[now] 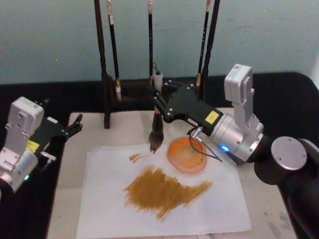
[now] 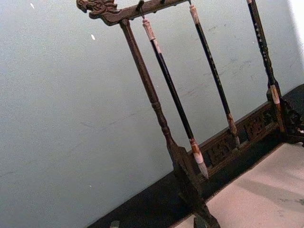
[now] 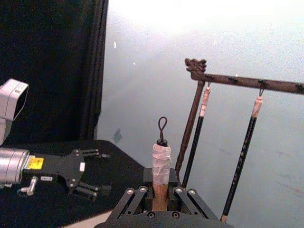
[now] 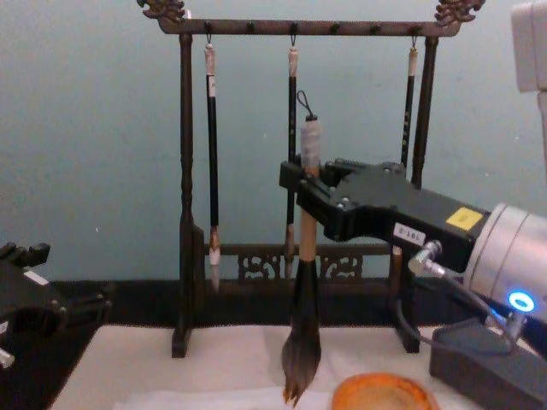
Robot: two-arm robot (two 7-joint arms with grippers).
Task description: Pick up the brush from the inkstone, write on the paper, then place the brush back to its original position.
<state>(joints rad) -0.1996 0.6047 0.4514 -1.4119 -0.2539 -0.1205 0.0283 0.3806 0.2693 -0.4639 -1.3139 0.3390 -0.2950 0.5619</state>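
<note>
My right gripper [image 1: 158,101] is shut on the handle of the brush [image 1: 156,130], which hangs upright. Its bushy tuft [image 4: 301,359] hovers at the far edge of the paper [image 1: 109,199], just left of the orange inkstone dish [image 1: 187,155]. A broad brown stroke [image 1: 164,191] and a small dab cover the middle of the paper. In the right wrist view the brush's taped top and loop [image 3: 161,156] stick up between the fingers. My left gripper [image 1: 74,127] rests open at the left edge of the mat, also seen as the left gripper [image 3: 95,172] with nothing in it.
A dark wooden brush rack [image 4: 184,213] with three slim hanging brushes stands behind the paper, close behind the held brush. The paper lies on a cream mat [image 1: 75,149] over a black tabletop [image 1: 279,99]. A pale wall is behind.
</note>
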